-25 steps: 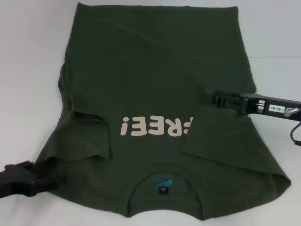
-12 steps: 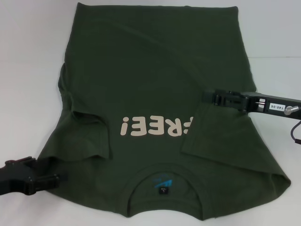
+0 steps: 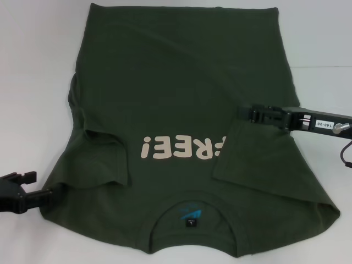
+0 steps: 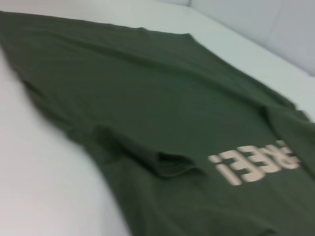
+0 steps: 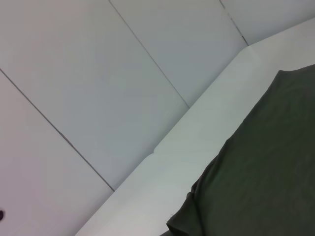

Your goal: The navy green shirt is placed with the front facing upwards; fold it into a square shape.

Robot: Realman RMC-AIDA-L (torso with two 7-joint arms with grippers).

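Note:
The navy green shirt (image 3: 181, 71) lies front up on the white table, its collar and blue neck label (image 3: 190, 215) towards me. The cream "FREE!" lettering (image 3: 181, 148) reads upside down. Both sleeves are folded inward. The right one (image 3: 258, 159) covers the start of the lettering, and the left one (image 3: 104, 159) is bunched. My right gripper (image 3: 242, 114) hovers at the far corner of the folded right sleeve. My left gripper (image 3: 55, 193) is at the shirt's near left shoulder edge. The shirt also shows in the left wrist view (image 4: 147, 88) and the right wrist view (image 5: 266, 172).
The white table (image 3: 33, 82) extends around the shirt on the left, right and far sides. White wall panels (image 5: 98, 73) rise behind the table's far edge. A black cable (image 3: 346, 157) hangs from my right arm at the right edge.
My left gripper has pulled back to the left, to the shirt's shoulder edge. My right gripper and the shirt have not moved.

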